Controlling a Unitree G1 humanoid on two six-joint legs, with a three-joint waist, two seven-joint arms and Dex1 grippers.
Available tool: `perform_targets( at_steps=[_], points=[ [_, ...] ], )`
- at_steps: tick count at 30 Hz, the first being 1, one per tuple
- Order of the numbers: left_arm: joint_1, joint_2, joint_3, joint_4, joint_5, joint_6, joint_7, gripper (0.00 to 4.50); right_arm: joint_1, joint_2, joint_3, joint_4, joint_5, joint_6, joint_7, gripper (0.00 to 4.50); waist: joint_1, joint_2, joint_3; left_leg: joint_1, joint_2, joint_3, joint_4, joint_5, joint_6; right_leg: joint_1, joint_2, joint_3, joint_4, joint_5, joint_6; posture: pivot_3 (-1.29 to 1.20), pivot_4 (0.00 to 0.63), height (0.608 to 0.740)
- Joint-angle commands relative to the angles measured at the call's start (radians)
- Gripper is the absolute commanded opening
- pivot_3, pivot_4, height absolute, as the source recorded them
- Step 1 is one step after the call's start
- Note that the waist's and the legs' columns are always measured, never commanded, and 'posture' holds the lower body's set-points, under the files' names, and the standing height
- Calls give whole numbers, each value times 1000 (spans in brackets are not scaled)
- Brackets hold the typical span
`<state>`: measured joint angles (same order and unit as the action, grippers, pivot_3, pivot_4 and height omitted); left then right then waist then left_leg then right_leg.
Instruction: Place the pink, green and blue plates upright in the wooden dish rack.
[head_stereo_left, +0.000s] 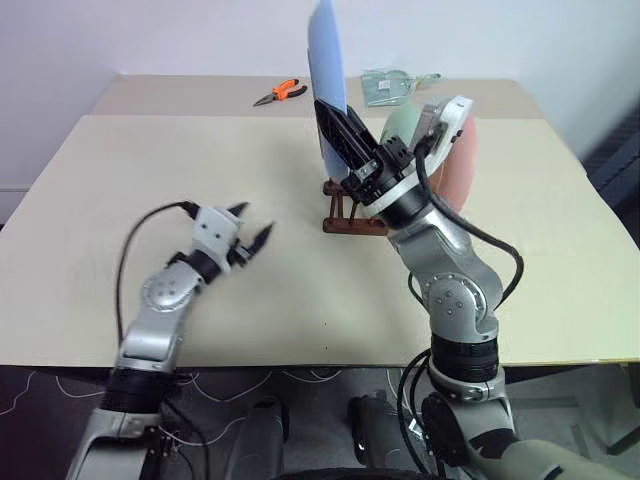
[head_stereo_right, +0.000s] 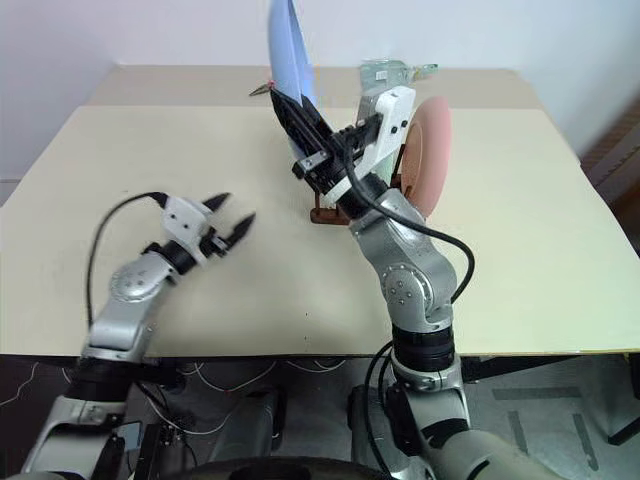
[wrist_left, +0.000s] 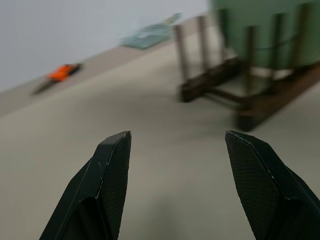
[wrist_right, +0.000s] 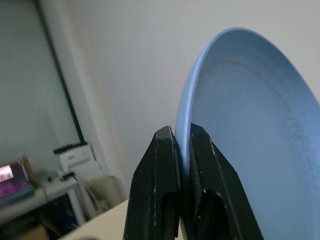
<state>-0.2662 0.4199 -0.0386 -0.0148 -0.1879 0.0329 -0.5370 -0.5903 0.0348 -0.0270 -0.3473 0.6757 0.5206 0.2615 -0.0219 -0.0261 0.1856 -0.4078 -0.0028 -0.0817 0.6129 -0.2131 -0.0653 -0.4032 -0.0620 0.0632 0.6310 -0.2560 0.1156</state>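
Observation:
My right gripper (head_stereo_left: 336, 128) is shut on the lower rim of the light blue plate (head_stereo_left: 325, 50), holding it upright and edge-on in the air above the left end of the wooden dish rack (head_stereo_left: 345, 215). In the right wrist view the fingers (wrist_right: 162, 165) pinch the blue rim (wrist_right: 186, 110). The mint green plate (head_stereo_left: 400, 125) and the salmon pink plate (head_stereo_left: 460, 165) stand upright in the rack behind my right arm. My left gripper (head_stereo_left: 255, 228) hangs open and empty low over the table, left of the rack, pointing toward its pegs (wrist_left: 220, 80) and the green plate (wrist_left: 260, 25).
Orange-handled pliers (head_stereo_left: 282, 92) lie at the far side of the beige table (head_stereo_left: 150, 180). A clear plastic packet (head_stereo_left: 388, 86) lies at the far side behind the rack. The table's near edge runs just below my arms.

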Motion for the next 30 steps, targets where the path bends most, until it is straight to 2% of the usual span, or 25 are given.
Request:
perform_targets(
  at_steps=[1, 10, 14, 17, 21, 30],
  points=[
    [-1, -2, 13, -45, -17, -1, -20, 3039, -16, 20, -52, 8, 60, 29, -62, 0, 1, 0, 0, 0, 0, 0, 0, 0, 0, 0, 0, 0, 0, 0, 0, 0, 150, 740],
    [-6, -17, 17, -35, -8, -6, -33, 3039, -34, 28, -74, 65, 70, 49, -128, 0, -1, 0, 0, 0, 0, 0, 0, 0, 0, 0, 0, 0, 0, 1, 2, 0, 150, 740],
    [0, -22, 11, -40, -12, -5, -45, 3039, -141, 13, -112, 222, 65, 105, -181, 0, -8, 0, 0, 0, 0, 1, 1, 0, 0, 0, 0, 0, 0, 1, 2, 0, 150, 740],
    [-2, -28, 12, -44, -7, -2, -44, 3104, -181, -6, -122, 261, 55, 108, -170, 1090, -13, 0, 0, 0, 0, 0, 0, 0, 1, 0, 1, 0, 0, 1, 2, 0, 150, 740],
    [4, -31, 13, -56, -6, 5, -43, 3104, -196, -58, -80, 262, -32, 69, -144, 3051, -19, 0, 0, 0, 0, 0, 0, 0, 1, 0, 1, 0, 0, 1, 2, 0, 150, 740],
    [12, -37, 3, -72, 3, 18, -45, 3104, -232, -207, 10, 226, -244, -76, -27, 3051, -22, 0, 0, 0, 0, 0, 0, 0, 1, 0, 1, 0, 0, 1, 2, 0, 150, 740]
  ],
)
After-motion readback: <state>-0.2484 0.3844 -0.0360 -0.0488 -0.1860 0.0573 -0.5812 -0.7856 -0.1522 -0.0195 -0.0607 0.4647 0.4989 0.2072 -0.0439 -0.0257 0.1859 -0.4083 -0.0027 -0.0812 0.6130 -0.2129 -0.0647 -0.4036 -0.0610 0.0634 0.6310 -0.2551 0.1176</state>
